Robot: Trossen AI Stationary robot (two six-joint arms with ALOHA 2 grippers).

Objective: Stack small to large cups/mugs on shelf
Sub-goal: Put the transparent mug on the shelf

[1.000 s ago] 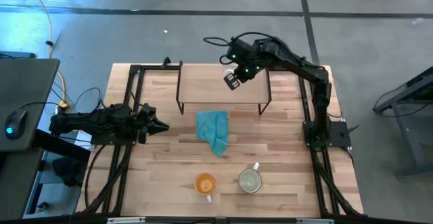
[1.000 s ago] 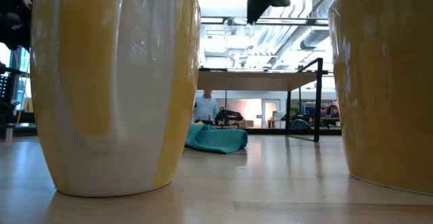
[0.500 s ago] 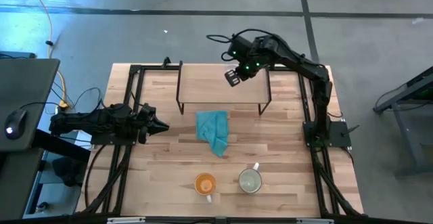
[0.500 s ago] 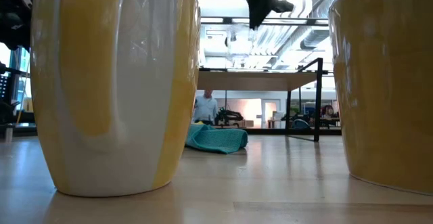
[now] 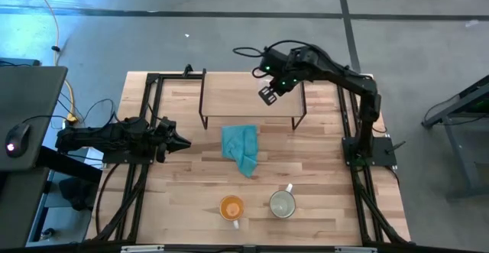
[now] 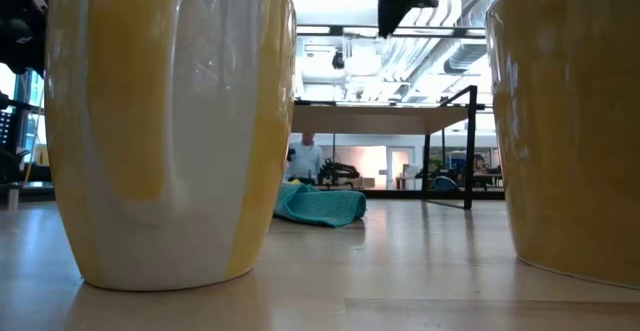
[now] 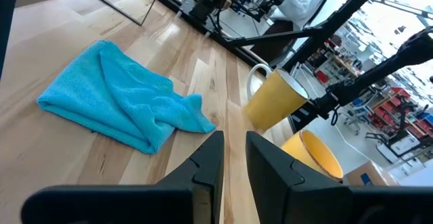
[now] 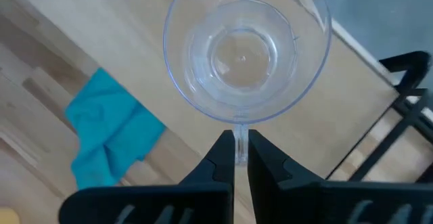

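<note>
Over the low light-wood shelf on black legs (image 5: 248, 96) at 12 o'clock, right gripper (image 5: 268, 95) pinches the small clear glass cup (image 8: 247, 58) by its handle, mouth up, while left gripper (image 5: 180, 141), fingers slightly parted and empty, idles at 9 o'clock.

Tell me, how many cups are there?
3: a clear glass cup held by the right pincer over the shelf; an orange mug and cream mug on the table.
</note>
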